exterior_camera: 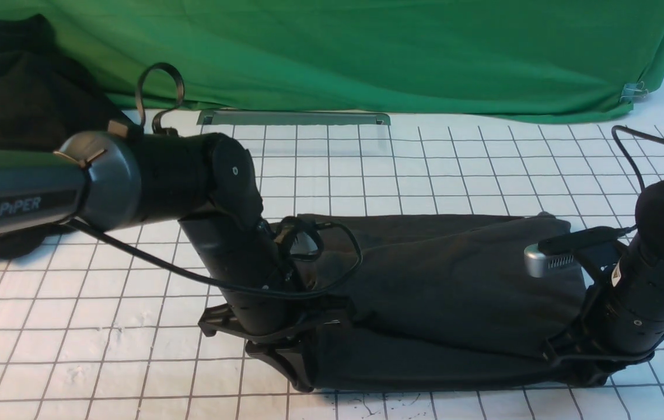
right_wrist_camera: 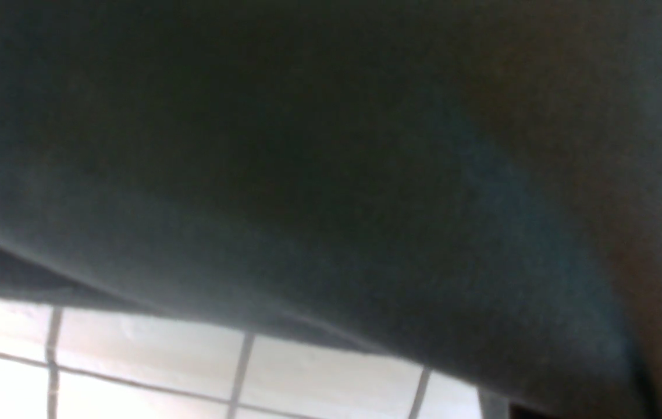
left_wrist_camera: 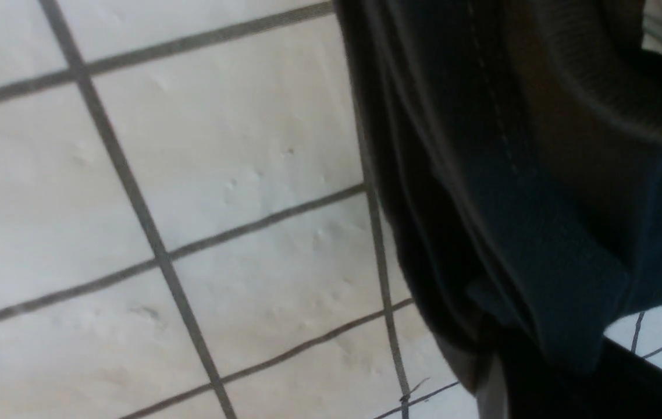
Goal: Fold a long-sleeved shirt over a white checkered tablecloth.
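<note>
The long-sleeved shirt (exterior_camera: pixel 448 291) lies as a dark charcoal band across the white checkered tablecloth (exterior_camera: pixel 104 326), with a layer folded over it. My left gripper (exterior_camera: pixel 292 373) is down at the shirt's near left corner. In the left wrist view the shirt (left_wrist_camera: pixel 511 174) bunches into my left gripper (left_wrist_camera: pixel 540 384), which is shut on it, with the tablecloth (left_wrist_camera: pixel 191 174) beside it. My right gripper (exterior_camera: pixel 578 373) sits at the near right corner. The shirt (right_wrist_camera: pixel 308 145) fills the right wrist view above a strip of tablecloth (right_wrist_camera: pixel 133 355), and the cloth runs into the jaws.
A plain green fabric sheet (exterior_camera: pixel 367 52) hangs along the back, held by a clip (exterior_camera: pixel 632 92) at its right end. A black heap of cloth (exterior_camera: pixel 11 87) lies at the back left. A flat metal strip (exterior_camera: pixel 294 118) lies at the foot of the green sheet.
</note>
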You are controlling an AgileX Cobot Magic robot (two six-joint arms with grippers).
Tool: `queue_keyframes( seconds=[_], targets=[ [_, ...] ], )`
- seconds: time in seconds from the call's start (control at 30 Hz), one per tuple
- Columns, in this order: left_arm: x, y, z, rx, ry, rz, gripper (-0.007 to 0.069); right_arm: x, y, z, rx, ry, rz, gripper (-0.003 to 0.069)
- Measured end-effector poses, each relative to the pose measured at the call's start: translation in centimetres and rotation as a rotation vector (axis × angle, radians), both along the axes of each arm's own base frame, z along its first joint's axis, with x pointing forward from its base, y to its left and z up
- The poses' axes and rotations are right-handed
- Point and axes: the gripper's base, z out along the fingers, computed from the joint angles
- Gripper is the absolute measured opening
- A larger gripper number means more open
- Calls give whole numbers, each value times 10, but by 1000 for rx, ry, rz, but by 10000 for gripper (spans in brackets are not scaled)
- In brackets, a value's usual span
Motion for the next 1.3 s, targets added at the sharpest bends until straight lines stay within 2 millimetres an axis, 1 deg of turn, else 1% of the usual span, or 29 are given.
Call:
queue_keyframes(
  seconds=[0.13,0.2,0.23,0.3,0.33,0.4,0.43,0.47,0.5,0.57,0.63,0.67,0.7,0.73,0.77,0.8,0.83,0.87,0.9,0.93,1.0,1.03,1.07,1.13,1.2,1.23,1.27,1.3],
  targets=[
    [1,1,-1,21,-2,38,31,0,1,0,4,1,-3,90],
    [1,2,-1,41,-4,52,59,-1,1,0,4,7,-5,169],
    [1,2,-1,42,-4,54,62,-1,1,0,4,8,-5,176],
    [1,3,-1,50,-1,52,94,-1,0,0,-3,11,0,237],
    [0,4,-1,65,7,46,131,-2,0,0,-7,21,0,306],
    [-2,6,1,82,15,31,195,-2,0,4,-14,45,1,412],
    [-3,7,2,85,15,28,208,-2,0,4,-14,45,1,421],
    [-4,8,6,94,11,17,250,-1,0,9,-23,60,7,472],
    [-6,10,11,101,1,7,298,0,0,15,-22,70,18,506],
    [-7,12,18,105,-14,-1,336,1,0,24,-25,63,31,521],
    [-9,17,37,104,-70,-14,403,-1,-1,42,-18,30,39,531],
    [-10,17,39,104,-75,-15,407,-2,-1,46,-16,20,39,531],
    [-11,20,51,101,-114,-21,434,-5,-2,57,-9,-12,42,528],
    [-13,22,62,97,-145,-24,444,-11,-4,71,-3,-52,45,524],
    [-14,23,63,97,-150,-24,448,-11,-5,71,-6,-50,46,523],
    [-17,25,75,87,-181,-24,454,-20,-8,88,-2,-96,49,515],
    [-20,27,85,76,-208,-24,458,-28,-11,100,-3,-128,52,507],
    [-21,28,86,74,-212,-24,458,-31,-12,105,-1,-145,52,505],
    [-24,30,94,65,-233,-23,459,-38,-15,115,-1,-171,53,496],
    [-28,32,102,55,-252,-20,459,-51,-20,132,4,-227,53,477],
    [-34,35,114,37,-285,-18,459,-76,-28,158,23,-315,50,418],
    [-34,35,114,37,-285,-18,458,-78,-29,160,24,-321,49,410],
    [-38,37,122,26,-306,-17,451,-97,-35,175,40,-387,46,344],
    [-42,40,130,14,-330,-18,428,-125,-44,196,70,-501,47,235],
    [-45,42,136,5,-351,-24,388,-155,-53,214,100,-626,47,108],
    [-46,42,137,2,-357,-26,368,-167,-57,220,115,-684,46,63],
    [-47,43,140,-2,-368,-28,326,-188,-64,227,142,-785,44,32],
    [-48,43,141,-7,-376,-27,300,-203,-68,230,161,-859,43,18]
  ],
)
